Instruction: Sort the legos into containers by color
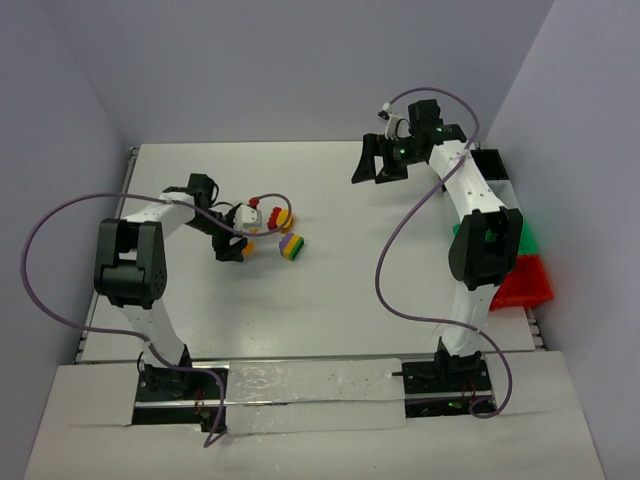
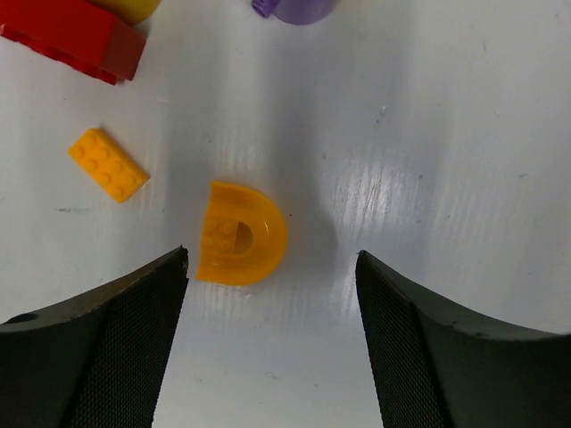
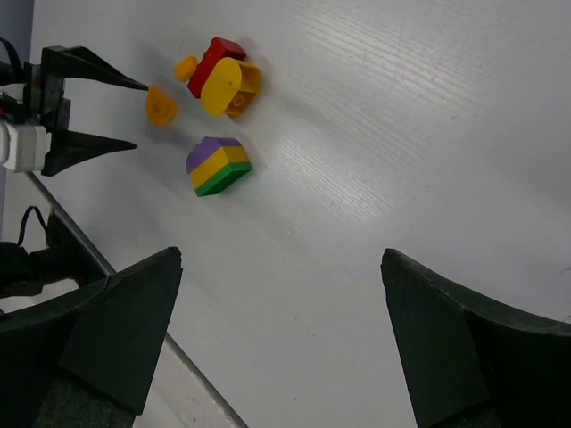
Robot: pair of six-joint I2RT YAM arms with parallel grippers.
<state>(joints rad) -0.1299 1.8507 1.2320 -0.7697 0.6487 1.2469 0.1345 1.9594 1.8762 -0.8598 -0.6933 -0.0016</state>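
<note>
An orange half-round lego (image 2: 241, 234) lies flat on the white table, just ahead of my left gripper (image 2: 272, 259), which is open with nothing between its fingers. Close by are a small orange brick (image 2: 108, 165), a red brick (image 2: 76, 36) and a purple piece (image 2: 299, 9). The stacked purple-yellow-green block (image 1: 291, 246) sits to the right of the left gripper (image 1: 232, 245). My right gripper (image 1: 375, 165) hangs open and empty over the far middle of the table. Its wrist view shows the block (image 3: 218, 166), a red brick (image 3: 214, 61) and a yellow round piece (image 3: 229, 86).
The containers line the table's right edge behind the right arm: black (image 1: 490, 160), green (image 1: 527, 238) and red (image 1: 527, 283), all partly hidden. Grey walls close in the table on three sides. A purple cable loops from each arm.
</note>
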